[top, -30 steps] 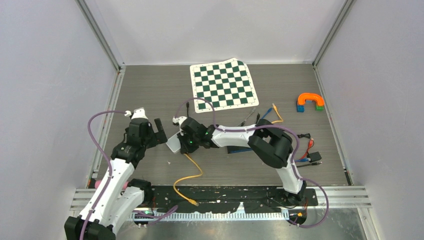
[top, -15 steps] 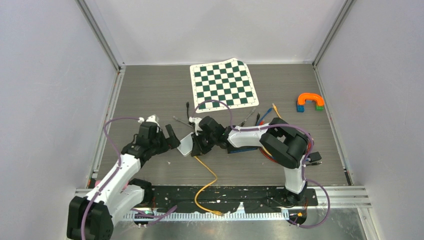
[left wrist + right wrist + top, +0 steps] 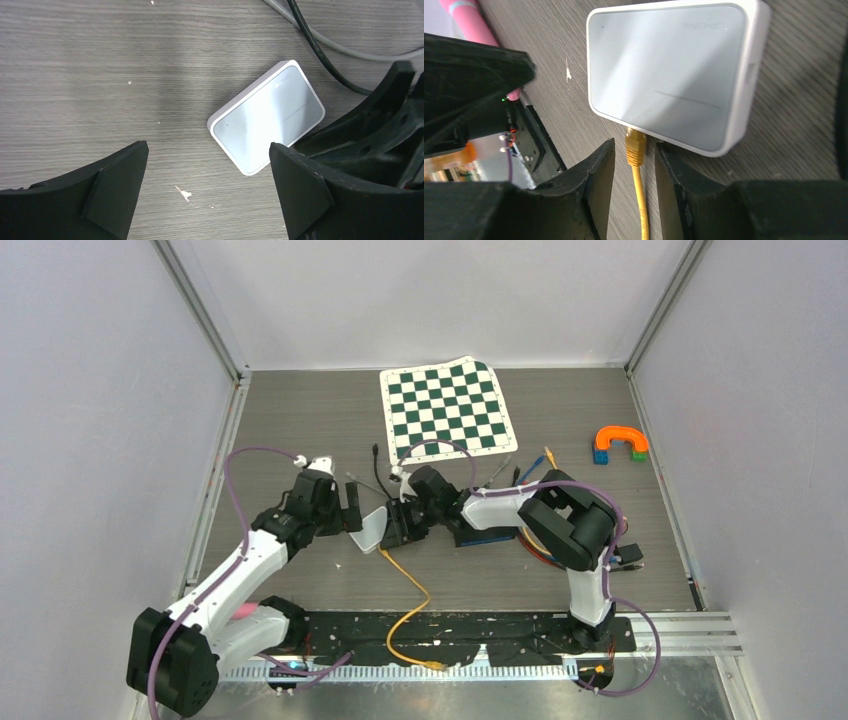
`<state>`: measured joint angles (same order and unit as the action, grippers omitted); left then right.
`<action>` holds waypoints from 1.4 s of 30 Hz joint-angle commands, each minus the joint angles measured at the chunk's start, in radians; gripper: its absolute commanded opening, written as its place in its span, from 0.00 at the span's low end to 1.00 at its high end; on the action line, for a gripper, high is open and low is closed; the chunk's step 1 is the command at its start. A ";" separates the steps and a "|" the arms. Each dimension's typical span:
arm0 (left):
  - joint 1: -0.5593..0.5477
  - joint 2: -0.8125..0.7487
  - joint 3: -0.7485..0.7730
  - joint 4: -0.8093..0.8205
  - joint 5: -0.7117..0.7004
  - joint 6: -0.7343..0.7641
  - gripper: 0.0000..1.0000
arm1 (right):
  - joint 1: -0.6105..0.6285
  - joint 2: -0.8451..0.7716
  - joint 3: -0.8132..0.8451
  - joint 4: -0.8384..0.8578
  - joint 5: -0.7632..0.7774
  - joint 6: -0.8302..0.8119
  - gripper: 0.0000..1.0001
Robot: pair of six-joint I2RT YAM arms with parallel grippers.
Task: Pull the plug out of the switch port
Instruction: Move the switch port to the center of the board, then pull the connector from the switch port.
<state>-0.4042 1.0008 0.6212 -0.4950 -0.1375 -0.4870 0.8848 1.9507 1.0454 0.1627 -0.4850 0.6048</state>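
A white switch (image 3: 372,528) lies flat on the grey table; it also shows in the left wrist view (image 3: 267,115) and the right wrist view (image 3: 669,70). A yellow plug (image 3: 635,147) sits in its near-side port, and its yellow cable (image 3: 415,590) trails to the front edge. My right gripper (image 3: 635,145) straddles the plug, jaws narrowly apart with a small gap on each side. It is at the switch's right side in the top view (image 3: 397,532). My left gripper (image 3: 206,150) is wide open and empty, just left of the switch (image 3: 350,515).
A green chessboard mat (image 3: 447,410) lies at the back. An orange arch on blocks (image 3: 620,443) stands at the right. Loose cables (image 3: 520,475) lie behind the right arm, and a black and a grey lead (image 3: 320,50) run past the switch. A pink object (image 3: 466,20) lies near the left base.
The switch and the right gripper have shifted right across the table, with the yellow cable trailing along. The left gripper has followed rightward and closed in on the switch's left side.
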 commanded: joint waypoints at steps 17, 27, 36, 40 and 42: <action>-0.058 0.244 0.164 -0.106 0.358 0.717 0.99 | -0.053 -0.164 -0.175 0.159 0.002 0.153 0.43; -0.068 0.342 0.189 -0.092 0.214 0.729 0.95 | -0.059 -0.110 -0.183 0.292 -0.076 0.246 0.43; -0.086 0.428 0.225 -0.118 0.201 0.747 0.90 | -0.061 -0.071 -0.171 0.326 -0.088 0.306 0.43; -0.097 0.429 0.228 -0.124 0.234 0.755 0.91 | -0.060 -0.067 -0.181 0.324 -0.086 0.310 0.43; -0.099 0.419 0.226 -0.129 0.257 0.760 0.91 | -0.060 -0.065 -0.183 0.322 -0.086 0.311 0.43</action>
<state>-0.4904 1.4212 0.8215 -0.6079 0.0738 0.2478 0.8272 1.8793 0.8581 0.4408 -0.5606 0.9012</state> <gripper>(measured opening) 0.905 0.434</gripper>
